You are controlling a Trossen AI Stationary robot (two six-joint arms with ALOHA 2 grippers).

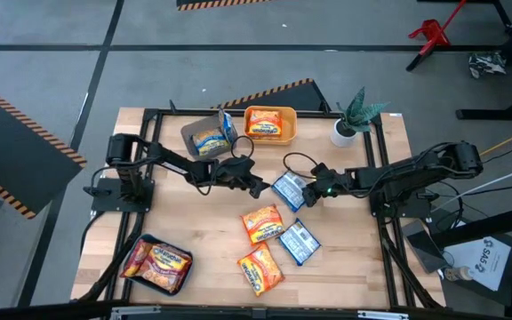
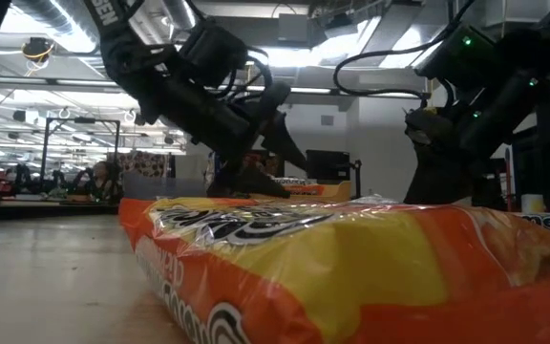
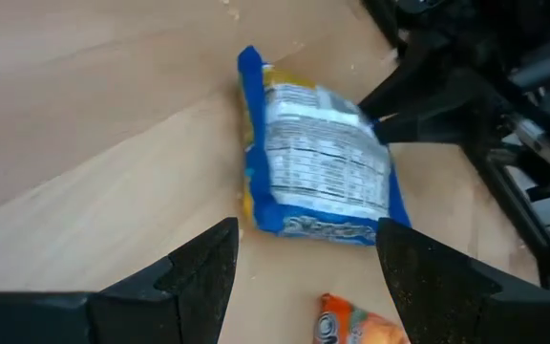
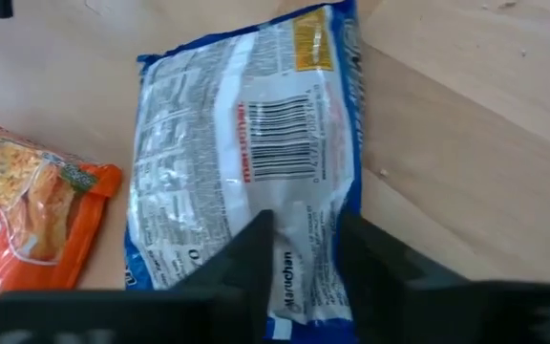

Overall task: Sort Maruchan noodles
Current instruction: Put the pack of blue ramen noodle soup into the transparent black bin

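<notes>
The right gripper has its 2 fingers nearly closed, closing over the edge of a blue packet that lies label-down on the table. The left gripper hangs just beside that packet's other edge, fingers partly open and empty. An orange packet lies near both.

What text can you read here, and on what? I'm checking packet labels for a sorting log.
"maruchan": back of the blue packet, in red beside its barcode.
"Maruchan": same packet, lower on the back.
Fine print on that packet: too small to read.
Labels on the orange packets: too blurred to read.
</notes>
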